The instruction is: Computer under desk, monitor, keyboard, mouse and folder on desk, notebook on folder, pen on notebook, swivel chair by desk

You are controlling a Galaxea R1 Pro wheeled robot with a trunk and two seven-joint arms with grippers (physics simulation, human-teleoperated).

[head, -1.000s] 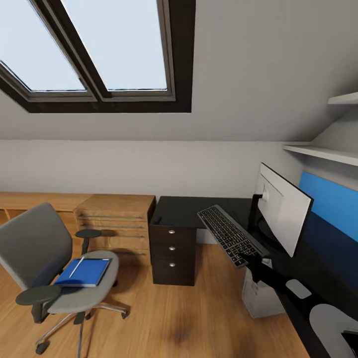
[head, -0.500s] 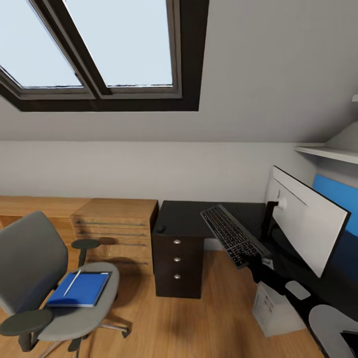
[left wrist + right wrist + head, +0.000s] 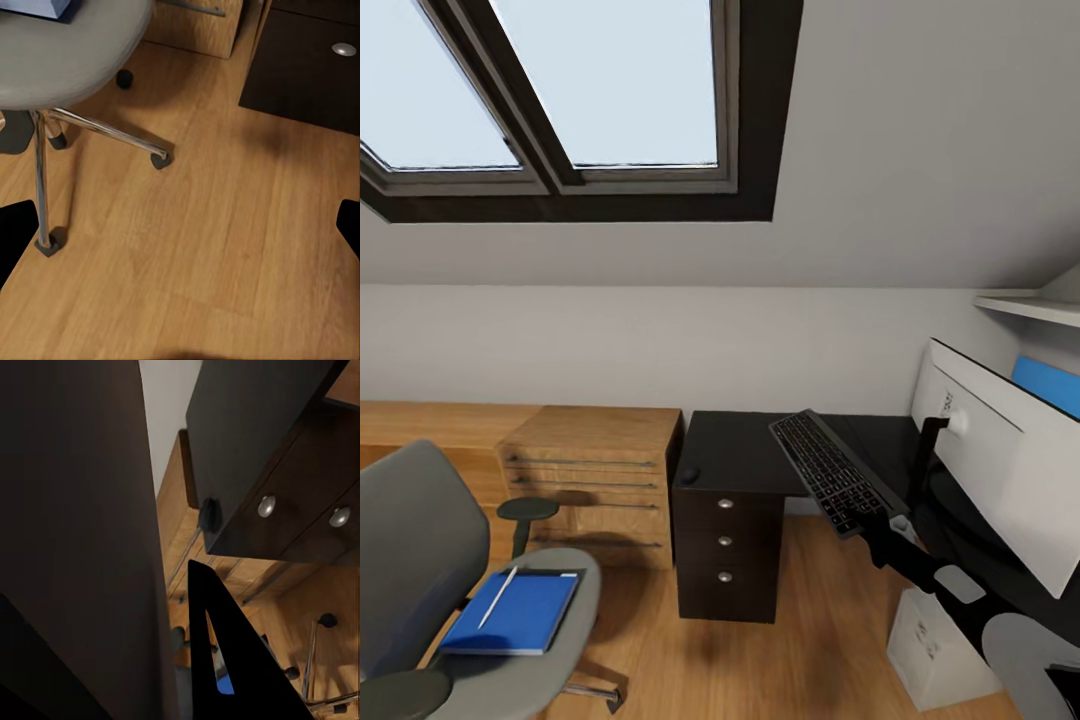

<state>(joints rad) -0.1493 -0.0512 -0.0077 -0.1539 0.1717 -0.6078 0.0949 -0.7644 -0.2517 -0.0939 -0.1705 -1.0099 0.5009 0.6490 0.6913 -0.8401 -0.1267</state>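
Your keyboard [image 3: 837, 473] is held tilted in the air above the desk [image 3: 745, 455], its near end at the right arm's tip and just beside the monitor [image 3: 1010, 470], whose white back faces you. The small black mouse [image 3: 689, 476] sits at the desk's front left corner over the drawer unit, and the pale computer [image 3: 938, 640] stands on the floor under the desk. On the grey swivel chair [image 3: 420, 560] seat you have the blue folder [image 3: 520, 612], lying flat with the pen [image 3: 497, 597] on top.
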